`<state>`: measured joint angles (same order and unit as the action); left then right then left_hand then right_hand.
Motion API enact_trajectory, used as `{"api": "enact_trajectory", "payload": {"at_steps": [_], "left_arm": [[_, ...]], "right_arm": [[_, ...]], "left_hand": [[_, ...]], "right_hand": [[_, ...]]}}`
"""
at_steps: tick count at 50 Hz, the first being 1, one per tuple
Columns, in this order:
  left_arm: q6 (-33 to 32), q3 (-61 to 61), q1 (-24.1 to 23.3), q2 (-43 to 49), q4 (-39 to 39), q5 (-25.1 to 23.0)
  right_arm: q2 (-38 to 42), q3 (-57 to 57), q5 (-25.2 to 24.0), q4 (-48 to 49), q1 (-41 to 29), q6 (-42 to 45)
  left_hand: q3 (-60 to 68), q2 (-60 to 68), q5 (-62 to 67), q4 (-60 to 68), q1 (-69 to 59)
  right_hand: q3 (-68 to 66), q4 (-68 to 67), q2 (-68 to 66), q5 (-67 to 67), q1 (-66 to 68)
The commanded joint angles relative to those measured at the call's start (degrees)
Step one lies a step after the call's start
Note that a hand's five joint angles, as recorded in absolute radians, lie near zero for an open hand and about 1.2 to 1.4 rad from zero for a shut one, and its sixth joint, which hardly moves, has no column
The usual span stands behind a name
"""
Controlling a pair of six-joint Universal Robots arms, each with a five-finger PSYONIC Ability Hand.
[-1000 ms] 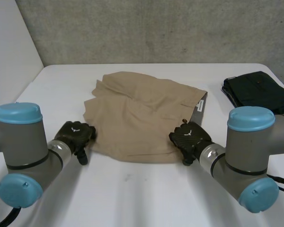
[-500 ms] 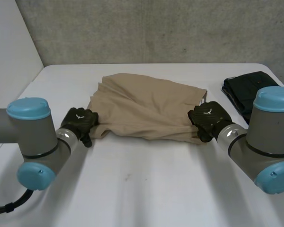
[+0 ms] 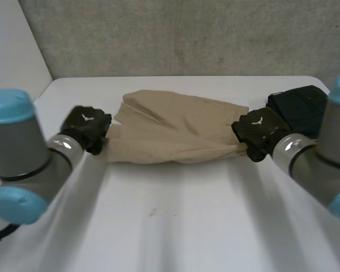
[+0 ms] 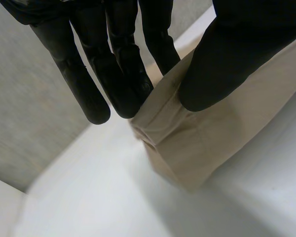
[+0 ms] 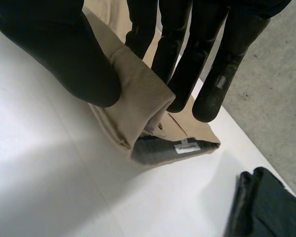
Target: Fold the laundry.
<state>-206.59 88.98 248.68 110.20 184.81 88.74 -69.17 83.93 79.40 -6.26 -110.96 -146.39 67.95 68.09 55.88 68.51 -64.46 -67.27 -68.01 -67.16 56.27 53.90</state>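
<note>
Tan shorts [image 3: 170, 133] lie across the middle of the white table [image 3: 175, 226], with the near edge lifted and drawn toward the far side. My left hand [image 3: 88, 128] pinches the near left corner; in the left wrist view the cloth [image 4: 207, 133] sits between thumb [image 4: 227, 64] and fingers [image 4: 113, 74]. My right hand [image 3: 258, 131] pinches the near right corner. The right wrist view shows a rolled fold of tan cloth [image 5: 138, 103] between its thumb [image 5: 59, 49] and fingers [image 5: 187, 54], the grey lining with a label [image 5: 185, 147] just past them.
A folded dark garment [image 3: 303, 107] lies at the table's far right, close beside my right hand; its edge [image 5: 266, 207] is past the fingertips in the right wrist view. A grey wall [image 3: 187, 34] backs the table.
Both hands have closed on the near corners of the shorts and moved away from me and outward, carrying the near edge up over the rest of the cloth.
</note>
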Motion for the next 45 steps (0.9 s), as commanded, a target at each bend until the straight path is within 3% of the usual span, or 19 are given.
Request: {"api": "enact_trajectory", "payload": {"at_steps": [1, 6, 12, 19, 26, 34, 39, 45], "left_arm": [[-9.0, 6.6, -0.1, -21.1, -9.3, 0.0], [-10.2, 8.4, -0.4, -31.3, -12.1, 0.0], [-10.1, 10.3, -0.4, -29.4, -12.0, 0.0], [-10.5, 8.7, -0.8, -14.8, -11.9, 0.1], [-10.8, -0.7, -1.4, -1.1, -11.1, 1.4], [-13.1, -16.0, -2.4, 10.5, -1.1, 3.5], [-20.4, -25.2, -5.2, 19.2, 7.7, 3.2], [-24.5, -33.3, -6.5, 28.0, 14.6, 3.3]], "right_arm": [[-9.1, -5.1, -0.4, -14.6, 1.2, 5.8], [-13.9, -8.2, -0.1, -19.0, 1.5, 7.0], [-13.7, -7.6, -0.2, -24.2, 2.3, 8.1], [-4.8, -7.3, 0.6, -24.9, 2.5, 10.7], [2.3, -8.4, 0.9, -22.5, 2.3, 10.7], [9.3, -13.3, 5.8, -14.7, 2.1, 9.6], [14.0, -17.6, 11.5, -9.4, 1.9, 9.6], [17.7, -20.1, 12.4, -2.9, 1.9, 10.0]], "left_hand": [[12.1, 11.9, 14.1, 11.5, -15.5], [12.1, 11.9, 14.1, 11.5, -15.5], [12.1, 11.9, 14.1, 11.5, -15.5], [12.1, 11.9, 14.1, 11.5, -15.5], [12.1, 11.9, 14.1, 11.5, -15.5], [12.1, 11.9, 14.1, 11.5, -15.5], [12.1, 11.9, 14.1, 11.5, -15.5], [12.1, 11.9, 14.1, 11.5, -15.5]], "right_hand": [[-12.7, -12.0, -12.8, 13.7, 26.1], [-12.7, -12.0, -12.8, 13.7, 26.1], [-12.7, -12.0, -12.8, 13.7, 26.1], [-12.7, -12.0, -12.8, 13.7, 26.1], [-12.7, -12.0, -12.8, 13.7, 26.1], [-12.7, -12.0, -12.8, 13.7, 26.1], [-12.7, -12.0, -12.8, 13.7, 26.1], [-12.7, -12.0, -12.8, 13.7, 26.1]]}}
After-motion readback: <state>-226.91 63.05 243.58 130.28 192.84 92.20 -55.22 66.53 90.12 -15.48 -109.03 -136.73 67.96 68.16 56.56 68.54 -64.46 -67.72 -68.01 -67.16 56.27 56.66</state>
